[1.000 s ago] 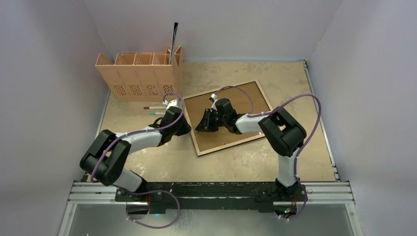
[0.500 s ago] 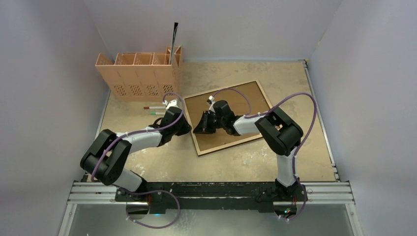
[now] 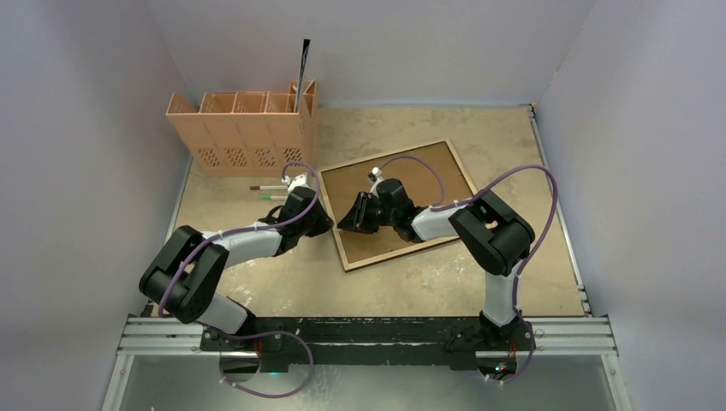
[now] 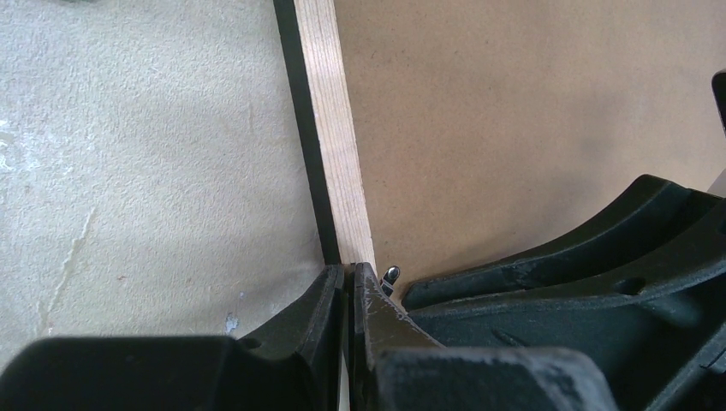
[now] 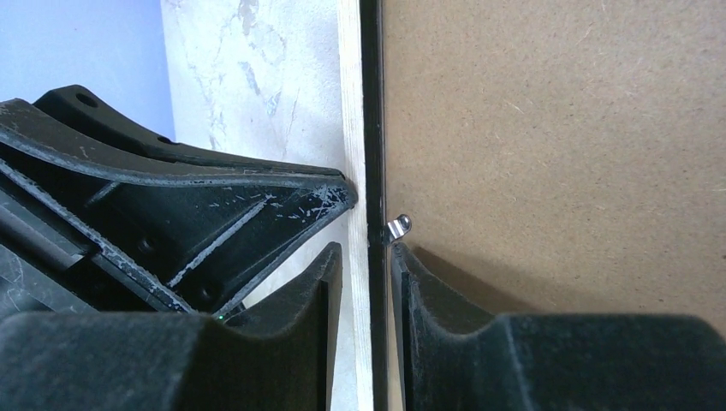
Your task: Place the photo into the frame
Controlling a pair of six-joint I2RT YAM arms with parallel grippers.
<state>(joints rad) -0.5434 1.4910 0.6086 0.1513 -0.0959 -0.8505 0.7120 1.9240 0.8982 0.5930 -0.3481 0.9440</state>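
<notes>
The frame (image 3: 385,259) lies face down on the table, its light wood rim (image 4: 334,128) around a brown backing board (image 3: 428,171). The photo is hidden. My left gripper (image 4: 349,270) is shut, its tips resting on the frame's left rim next to a small metal tab (image 4: 391,276). My right gripper (image 5: 366,250) stands open astride that same rim (image 5: 351,103), one finger outside it and one over the backing board (image 5: 556,128), just below the tab (image 5: 398,227). In the top view the two grippers meet nose to nose, left (image 3: 328,224) and right (image 3: 347,221).
An orange compartment organiser (image 3: 244,128) stands at the back left with a black stick (image 3: 303,73) upright in it. Two pens (image 3: 272,190) lie on the table in front of it. Enclosure walls close in on the left, back and right.
The right gripper slid slightly leftward along the frame's rim, then came back. The left arm and the frame have stayed put.
</notes>
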